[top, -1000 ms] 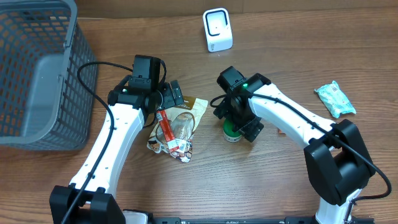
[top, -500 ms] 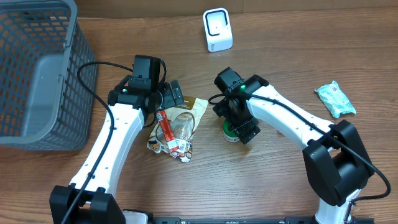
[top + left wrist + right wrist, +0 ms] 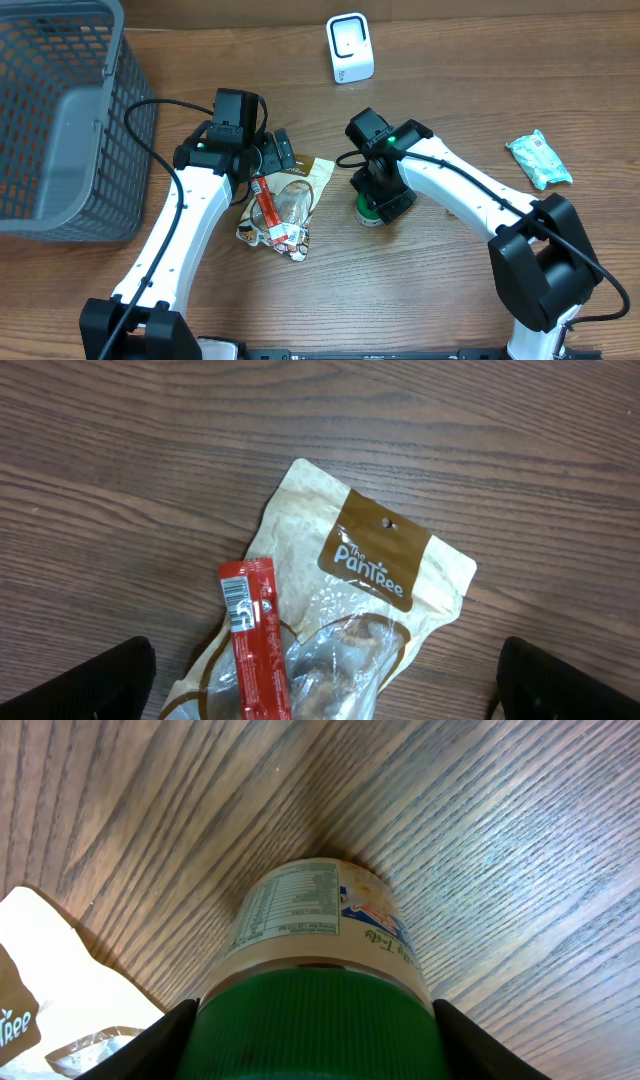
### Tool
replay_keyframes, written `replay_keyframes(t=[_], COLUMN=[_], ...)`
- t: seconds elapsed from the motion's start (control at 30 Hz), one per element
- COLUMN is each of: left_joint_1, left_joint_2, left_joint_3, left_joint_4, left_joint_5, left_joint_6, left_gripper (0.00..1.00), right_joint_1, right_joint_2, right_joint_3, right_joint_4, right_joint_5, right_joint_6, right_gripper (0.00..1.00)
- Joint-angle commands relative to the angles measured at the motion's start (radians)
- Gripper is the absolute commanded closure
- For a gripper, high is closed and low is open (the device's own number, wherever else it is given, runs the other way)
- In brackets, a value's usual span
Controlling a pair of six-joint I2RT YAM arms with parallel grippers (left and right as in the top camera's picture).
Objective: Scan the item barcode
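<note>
A jar with a green ribbed lid (image 3: pixel 318 1020) and a printed label stands upright on the wooden table; the overhead view shows it as the jar (image 3: pixel 368 213) just right of the pouch. My right gripper (image 3: pixel 318 1045) is down over it, both fingers pressed against the sides of the lid. A tan and clear snack pouch (image 3: pixel 375 555) lies flat with a red stick packet (image 3: pixel 255 640) on top, a barcode showing at the stick's upper end. Above them my left gripper (image 3: pixel 320 685) hangs wide open, touching nothing.
A white barcode scanner (image 3: pixel 350 48) stands at the back of the table. At the far left is a grey mesh basket (image 3: pixel 60 120). A teal packet (image 3: pixel 538 160) lies at the right edge. Bare wood surrounds the jar.
The right gripper's fingers have closed in from wide open onto the jar's lid. The left arm, pouch and red stick have not moved.
</note>
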Motion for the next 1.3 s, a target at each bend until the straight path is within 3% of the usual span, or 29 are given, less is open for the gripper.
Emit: replay_keyframes(t=[0.0, 0.17, 0.47, 0.63, 0.73, 0.77, 0.8, 0.83, 1.27], left_joint_1=[0.002, 0.002, 0.002, 0.002, 0.002, 0.002, 0.002, 0.002, 0.002], left_joint_2=[-0.010, -0.010, -0.010, -0.010, -0.010, -0.010, -0.010, -0.010, -0.010], left_joint_3=[0.017, 0.017, 0.017, 0.017, 0.017, 0.017, 0.017, 0.017, 0.017], left_joint_4=[0.000, 0.000, 0.000, 0.000, 0.000, 0.000, 0.000, 0.000, 0.000], left_joint_5=[-0.013, -0.013, -0.013, -0.013, -0.013, -0.013, -0.013, -0.013, -0.013], left_joint_6=[0.023, 0.023, 0.023, 0.023, 0.023, 0.023, 0.023, 0.023, 0.023], left_gripper=[0.00, 0.00, 0.00, 0.00, 0.00, 0.00, 0.00, 0.00, 0.00], right_joint_1=[0.008, 0.007, 0.007, 0.007, 0.007, 0.007, 0.007, 0.007, 0.007], right_joint_2=[-0.020, -0.020, -0.020, -0.020, -0.020, -0.020, -0.020, -0.020, -0.020], right_joint_3=[0.000, 0.000, 0.000, 0.000, 0.000, 0.000, 0.000, 0.000, 0.000], right_joint_4=[-0.006, -0.009, -0.005, -0.010, -0.013, -0.012, -0.012, -0.012, -0.043], right_joint_5=[0.033, 0.087, 0.100, 0.100, 0.100, 0.100, 0.100, 0.100, 0.074], right_joint_6=[-0.039, -0.200, -0.769, -1.004, -1.023, -1.023, -1.022, -1.022, -0.994], right_gripper=[0.43, 0.43, 0.36, 0.34, 0.26, 0.18, 0.03, 0.00, 0.00])
